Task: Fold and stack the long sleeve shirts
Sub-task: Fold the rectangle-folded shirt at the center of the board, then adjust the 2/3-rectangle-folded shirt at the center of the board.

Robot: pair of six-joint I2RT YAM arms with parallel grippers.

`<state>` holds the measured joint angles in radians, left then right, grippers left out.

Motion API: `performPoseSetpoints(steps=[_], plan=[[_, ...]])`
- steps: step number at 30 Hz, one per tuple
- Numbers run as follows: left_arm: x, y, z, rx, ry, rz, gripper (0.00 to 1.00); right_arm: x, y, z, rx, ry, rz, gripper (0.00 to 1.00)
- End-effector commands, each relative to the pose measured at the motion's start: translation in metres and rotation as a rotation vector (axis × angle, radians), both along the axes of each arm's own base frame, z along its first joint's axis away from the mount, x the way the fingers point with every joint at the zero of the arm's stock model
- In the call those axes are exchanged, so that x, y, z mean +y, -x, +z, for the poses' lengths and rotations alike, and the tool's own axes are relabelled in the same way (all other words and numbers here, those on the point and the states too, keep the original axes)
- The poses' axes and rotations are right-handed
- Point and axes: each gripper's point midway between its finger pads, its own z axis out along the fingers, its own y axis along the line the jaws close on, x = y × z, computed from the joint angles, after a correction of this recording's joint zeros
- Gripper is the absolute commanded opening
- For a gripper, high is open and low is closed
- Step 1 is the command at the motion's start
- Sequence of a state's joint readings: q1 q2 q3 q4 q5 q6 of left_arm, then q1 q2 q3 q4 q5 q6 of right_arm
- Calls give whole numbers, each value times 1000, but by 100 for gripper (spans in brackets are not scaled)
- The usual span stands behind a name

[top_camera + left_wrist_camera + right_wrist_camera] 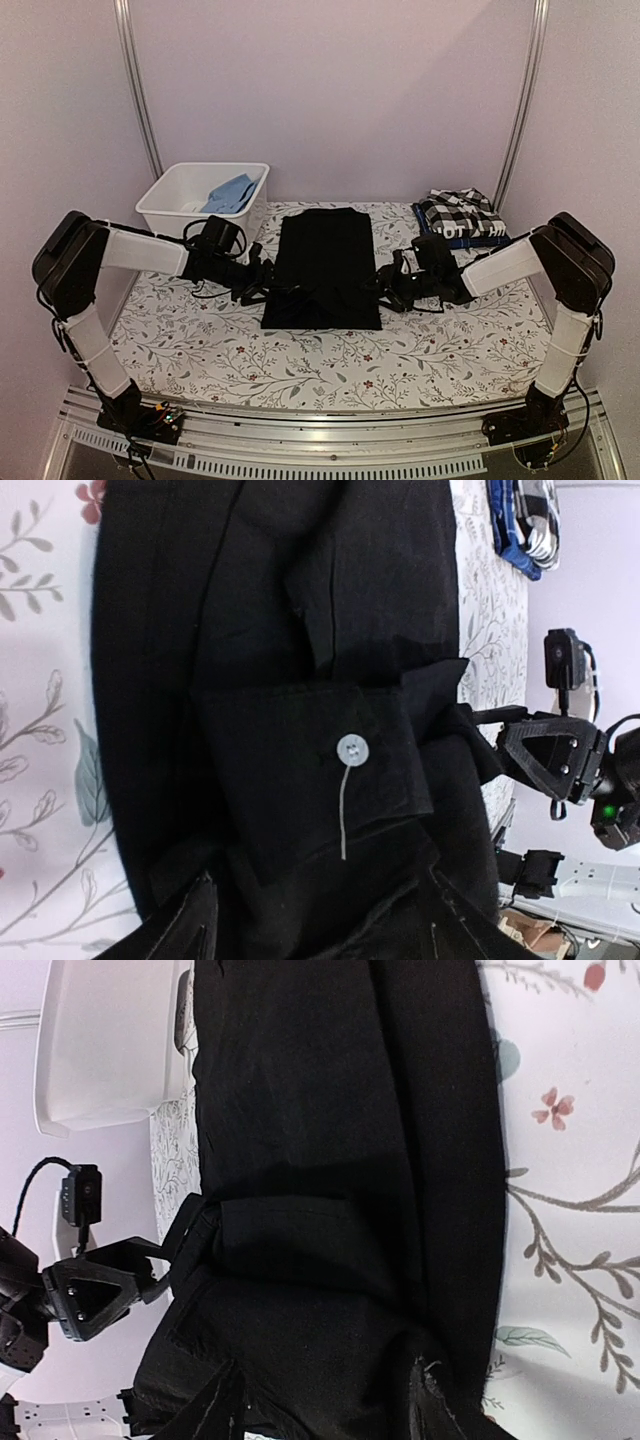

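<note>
A plain black shirt lies as a long folded strip in the middle of the table. Its sleeve cuff with a white button is folded across the near part. My left gripper is at the shirt's near left edge and my right gripper at its near right edge. In each wrist view the fingers stand wide apart with black cloth lying between them, left gripper and right gripper both open. A black-and-white checked shirt lies folded on a dark one with white lettering at the back right.
A white bin with a blue cloth in it stands at the back left. The flowered tablecloth covers the table. Metal posts rise at both back corners.
</note>
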<state>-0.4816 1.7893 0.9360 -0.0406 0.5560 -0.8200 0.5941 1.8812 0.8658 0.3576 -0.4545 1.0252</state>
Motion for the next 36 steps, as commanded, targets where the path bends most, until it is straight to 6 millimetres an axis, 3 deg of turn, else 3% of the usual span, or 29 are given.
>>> performPoseSetpoints(steps=[1,6,9,13,18,29,36], plan=[[15,-4,29,-103,-54,5,71,-10,-4,37,-122,53,4,57],[29,18,33,-114,-84,12,70,-9,17,44,-209,152,87,59],[33,35,30,-114,-119,1,66,-5,32,35,-237,255,135,58],[29,58,19,-101,-152,-30,58,-3,48,15,-246,354,200,49],[20,73,5,-74,-163,-51,53,2,54,3,-247,392,228,45],[-1,59,-8,-68,-159,-63,41,6,55,-12,-219,453,246,41],[-12,51,-5,-81,-151,-82,27,8,51,-10,-229,458,240,29]])
